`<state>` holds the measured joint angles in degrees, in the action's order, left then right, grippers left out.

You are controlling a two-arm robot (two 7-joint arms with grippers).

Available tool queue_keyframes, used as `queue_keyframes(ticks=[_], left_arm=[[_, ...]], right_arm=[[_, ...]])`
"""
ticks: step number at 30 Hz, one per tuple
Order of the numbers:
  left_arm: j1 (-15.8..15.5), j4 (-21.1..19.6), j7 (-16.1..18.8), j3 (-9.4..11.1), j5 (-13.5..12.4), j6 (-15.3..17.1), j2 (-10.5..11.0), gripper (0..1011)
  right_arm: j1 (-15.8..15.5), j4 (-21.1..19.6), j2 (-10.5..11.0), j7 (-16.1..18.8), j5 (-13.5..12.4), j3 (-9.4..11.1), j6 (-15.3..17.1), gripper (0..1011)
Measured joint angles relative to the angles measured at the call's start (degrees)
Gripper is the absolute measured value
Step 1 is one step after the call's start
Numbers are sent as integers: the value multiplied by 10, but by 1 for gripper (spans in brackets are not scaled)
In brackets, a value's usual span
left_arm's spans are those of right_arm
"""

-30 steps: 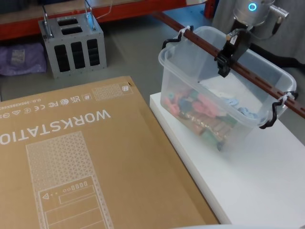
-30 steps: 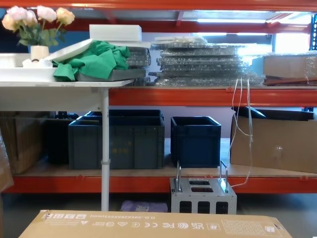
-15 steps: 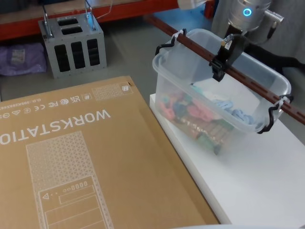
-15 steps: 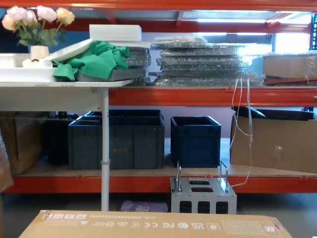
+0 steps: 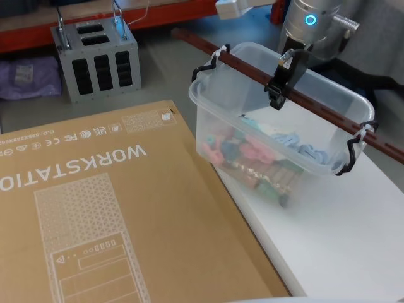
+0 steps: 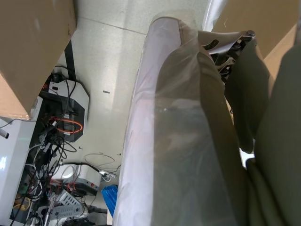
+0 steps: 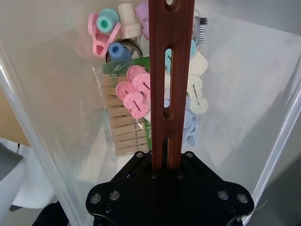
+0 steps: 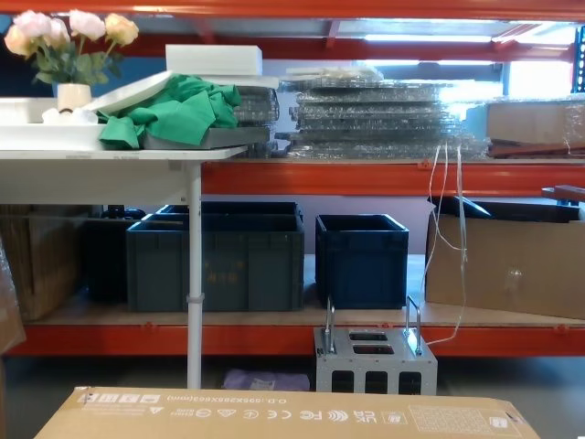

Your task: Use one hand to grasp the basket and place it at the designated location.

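Up on the middle of the brown handle (image 5: 328, 112), the right hand (image 5: 275, 98) is squeezing tight and holding the basket (image 5: 252, 126), which is hanging right under it, tipping over the white bench (image 5: 353, 240). The tub is looking stiff but slippery (the pegs (image 7: 134, 101) are probably adding little weight), so the bar is looking like the best place to hold.

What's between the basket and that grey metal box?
In the head view, only bare grey floor lies between the basket and the grey metal box; the corner of the cardboard box borders that stretch.
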<state>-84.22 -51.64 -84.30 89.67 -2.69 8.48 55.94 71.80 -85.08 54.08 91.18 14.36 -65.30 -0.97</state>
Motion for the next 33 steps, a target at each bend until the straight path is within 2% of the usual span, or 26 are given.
queue_keyframes(ticks=[15,33], left_arm=[[0,0,0,0,0,0,0,0],[0,0,0,0,0,0,0,0]], right_arm=[[22,18,-18,-4,5,-15,-12,0],[50,22,-49,-26,12,-39,-64,0]])
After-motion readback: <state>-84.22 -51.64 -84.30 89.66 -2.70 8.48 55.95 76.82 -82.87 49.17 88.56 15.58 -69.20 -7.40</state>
